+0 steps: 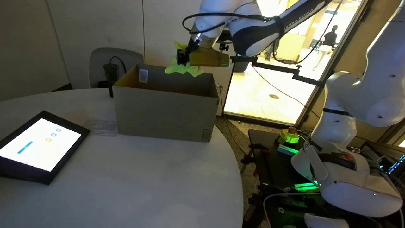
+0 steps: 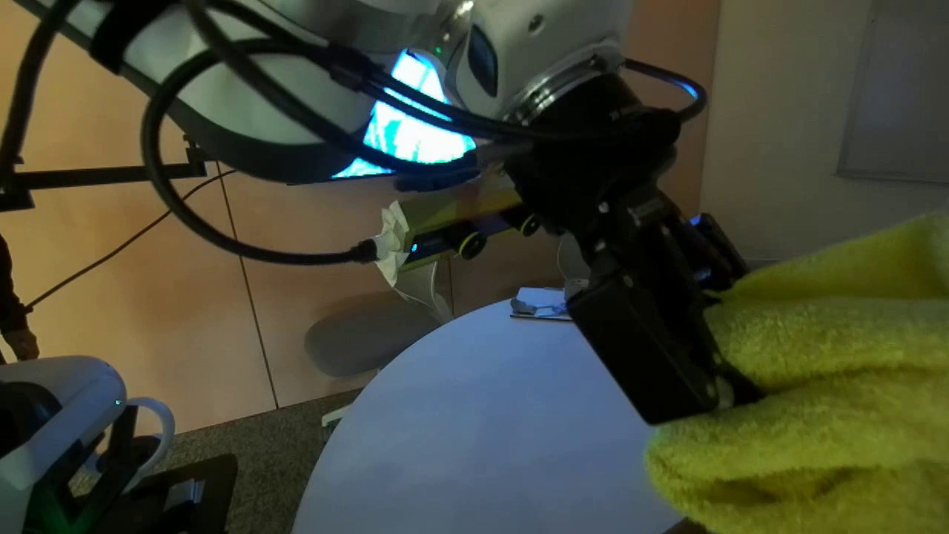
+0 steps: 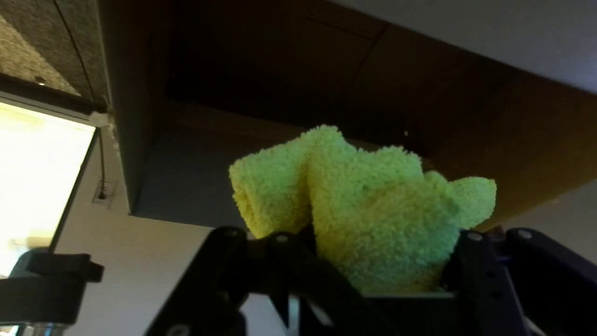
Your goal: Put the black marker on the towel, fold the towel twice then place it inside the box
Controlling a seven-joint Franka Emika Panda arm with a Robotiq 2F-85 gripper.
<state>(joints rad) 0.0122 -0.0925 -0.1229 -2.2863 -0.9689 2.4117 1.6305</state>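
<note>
One soft yellow-green cloth towel (image 3: 368, 200) hangs bunched in my pincer (image 1: 182, 58), jaws clamped partway on it, above the large, open, rectangular grey-brown cardboard box (image 1: 164, 114). I judge only the release into the box is left. I can't see the black marker; possibly it's wrapped inside.

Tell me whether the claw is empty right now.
No, the wrist view shows the towel bunched up and gripped in the claw.
</note>
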